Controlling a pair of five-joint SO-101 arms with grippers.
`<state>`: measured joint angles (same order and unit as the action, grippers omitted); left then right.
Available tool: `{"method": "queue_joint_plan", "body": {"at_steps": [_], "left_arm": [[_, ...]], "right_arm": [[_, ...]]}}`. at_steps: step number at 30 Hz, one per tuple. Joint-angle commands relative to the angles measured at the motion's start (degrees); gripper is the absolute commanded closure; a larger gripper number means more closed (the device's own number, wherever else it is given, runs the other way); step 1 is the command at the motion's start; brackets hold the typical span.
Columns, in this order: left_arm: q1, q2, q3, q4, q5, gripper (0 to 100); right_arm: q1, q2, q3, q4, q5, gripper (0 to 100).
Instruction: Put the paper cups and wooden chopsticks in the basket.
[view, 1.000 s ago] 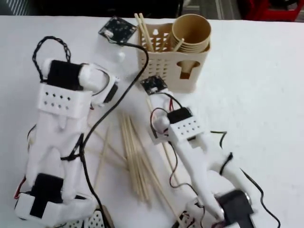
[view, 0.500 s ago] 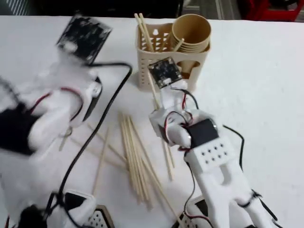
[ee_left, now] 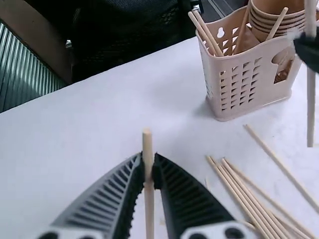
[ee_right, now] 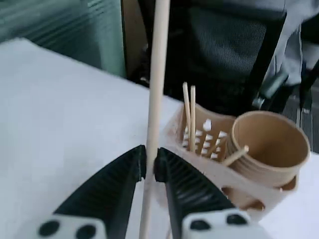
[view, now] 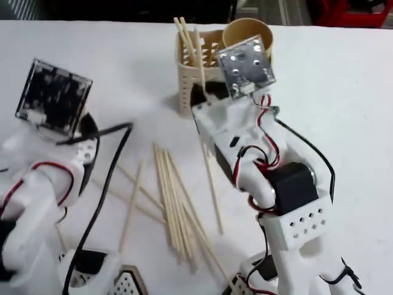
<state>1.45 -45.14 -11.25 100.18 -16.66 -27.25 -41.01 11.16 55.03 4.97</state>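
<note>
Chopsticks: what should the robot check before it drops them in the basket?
1. Right fingers pinch a chopstick: ok.
2. Left fingers pinch a second chopstick: ok.
3. The right arm's chopstick is lined up over the basket opening: cannot tell.
4. Paper cups already stacked in the basket: ok.
5. Room left beside the cups for more sticks: looks ok.
6. Table free of sticks: not ok, a loose pile is lying there.
</note>
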Motion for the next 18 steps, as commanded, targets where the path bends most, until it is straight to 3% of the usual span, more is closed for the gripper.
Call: {"method": "queue_joint_plan", "body": {"at_steps": [1,13,18], "left_arm": [[-0.5,-7.3,6.8,-4.7,-0.4,98],[-0.5,-18.5,20.3,-7.6,-0.5,98],[-0.5,-20.9,22.7,-7.6,-0.6,98]], "right_arm": [[0.1,-1.1,-2.6,-11.6,0.4,98.1],[3.7,14.4,-3.0,-41.4,0.4,98.1],[6.1,21.3,-2.9,-46.4,0.4,98.1]]}}
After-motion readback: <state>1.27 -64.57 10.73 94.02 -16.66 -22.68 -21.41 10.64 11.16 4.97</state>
